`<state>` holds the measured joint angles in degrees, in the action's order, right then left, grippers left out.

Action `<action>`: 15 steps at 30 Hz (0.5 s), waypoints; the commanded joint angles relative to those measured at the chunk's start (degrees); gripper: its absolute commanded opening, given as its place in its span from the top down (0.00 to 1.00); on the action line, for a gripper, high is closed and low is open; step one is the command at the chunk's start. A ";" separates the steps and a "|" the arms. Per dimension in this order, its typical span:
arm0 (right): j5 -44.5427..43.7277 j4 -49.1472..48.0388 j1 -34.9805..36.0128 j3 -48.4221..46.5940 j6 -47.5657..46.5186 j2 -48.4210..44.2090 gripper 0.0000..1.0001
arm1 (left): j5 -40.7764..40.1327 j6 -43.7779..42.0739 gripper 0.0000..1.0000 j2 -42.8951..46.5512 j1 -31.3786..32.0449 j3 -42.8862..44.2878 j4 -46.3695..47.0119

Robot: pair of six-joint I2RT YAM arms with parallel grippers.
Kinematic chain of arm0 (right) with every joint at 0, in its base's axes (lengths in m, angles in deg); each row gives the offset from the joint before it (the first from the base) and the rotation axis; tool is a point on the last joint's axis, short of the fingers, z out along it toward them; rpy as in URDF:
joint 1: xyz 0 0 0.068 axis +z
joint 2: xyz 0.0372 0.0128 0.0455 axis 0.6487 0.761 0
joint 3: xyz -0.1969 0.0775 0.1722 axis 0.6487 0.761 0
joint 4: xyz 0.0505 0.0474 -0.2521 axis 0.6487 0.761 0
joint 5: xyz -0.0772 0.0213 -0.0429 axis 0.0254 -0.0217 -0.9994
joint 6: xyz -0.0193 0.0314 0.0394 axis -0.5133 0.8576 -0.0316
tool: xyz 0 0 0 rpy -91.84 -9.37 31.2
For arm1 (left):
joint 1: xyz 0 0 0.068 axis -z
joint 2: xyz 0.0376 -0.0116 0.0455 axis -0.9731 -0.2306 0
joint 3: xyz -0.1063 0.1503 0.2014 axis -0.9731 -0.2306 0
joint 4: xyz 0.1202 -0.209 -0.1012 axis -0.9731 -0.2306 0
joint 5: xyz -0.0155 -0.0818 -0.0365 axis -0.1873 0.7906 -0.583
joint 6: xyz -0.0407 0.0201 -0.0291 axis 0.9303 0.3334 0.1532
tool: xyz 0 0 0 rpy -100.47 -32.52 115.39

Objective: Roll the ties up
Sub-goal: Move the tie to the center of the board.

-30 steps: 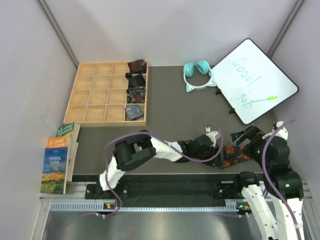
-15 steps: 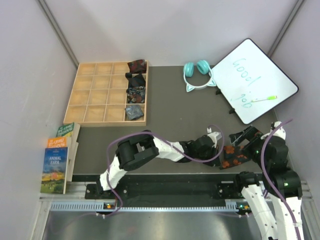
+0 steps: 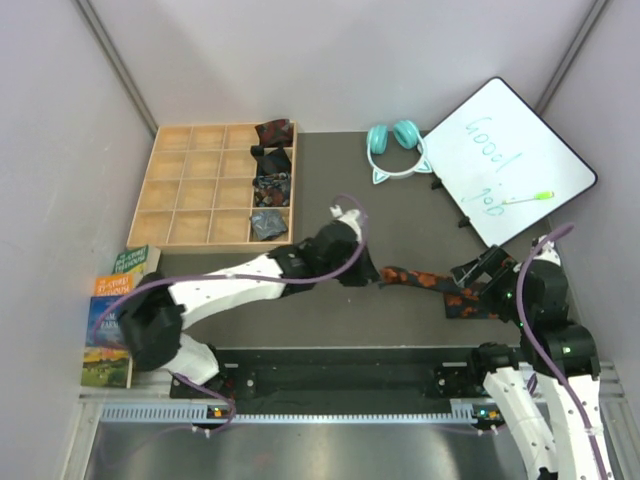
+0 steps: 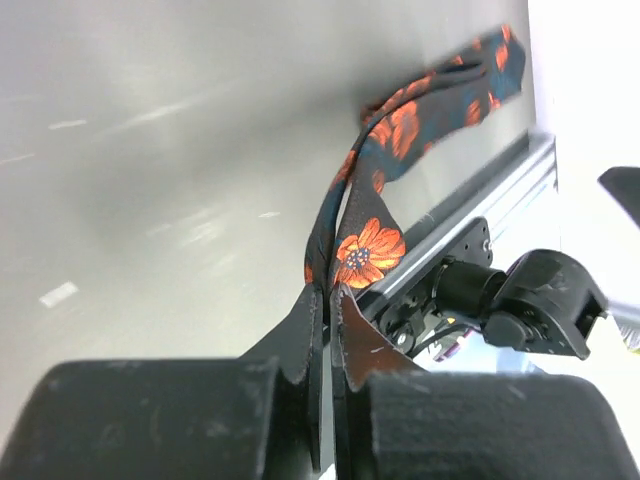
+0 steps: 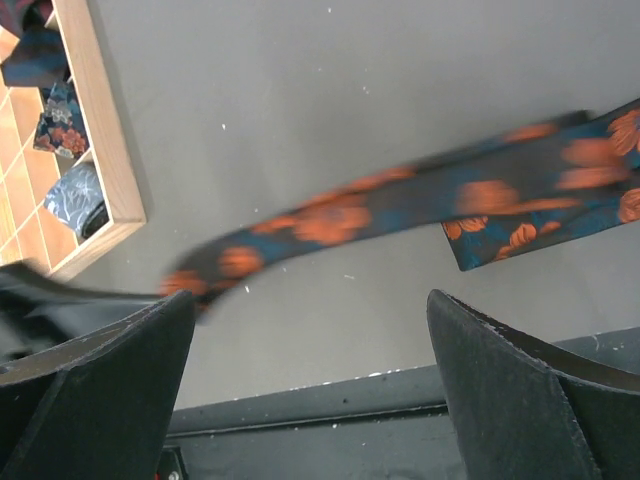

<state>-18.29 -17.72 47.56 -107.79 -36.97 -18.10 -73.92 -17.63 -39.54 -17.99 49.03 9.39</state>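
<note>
- The left gripper [image 3: 368, 272] has swung away from the right arm toward mid-table, clamped on the narrow end of the tie [image 3: 420, 280].
- The tie, bunched a second ago, is now drawn out in a strip across the mat, its wide end near the right gripper [image 5: 310, 310].
- That gripper hangs wide above it, holding nothing.
- Still held up at one end, the tie is not yet ready for rolling; four rolls [image 3: 272, 180] already sit in the tray [image 3: 220, 247].

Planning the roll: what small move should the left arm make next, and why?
Probably lower the left gripper to lay the tie flat on the table. It is shut on one end, the strip runs unrolled toward the open right gripper, and flat fabric should roll more neatly.
</note>
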 commanded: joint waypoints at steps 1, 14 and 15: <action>2.18 -3.06 0.36 0.69 1.16 2.25 0.01 | -2.58 -1.03 1.00 13.27 -4.87 -5.06 -14.33; 7.72 -9.03 0.36 4.03 4.59 7.18 0.01 | -11.36 -8.77 1.00 37.83 -13.67 -2.96 -50.38; 8.07 -9.48 0.27 4.29 4.86 7.18 0.01 | -11.80 -8.68 0.99 38.79 -13.85 -2.96 -51.52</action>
<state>-12.41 -22.50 47.58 -104.01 -33.95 -11.39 -81.85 -24.60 -4.38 -30.85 43.50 -30.87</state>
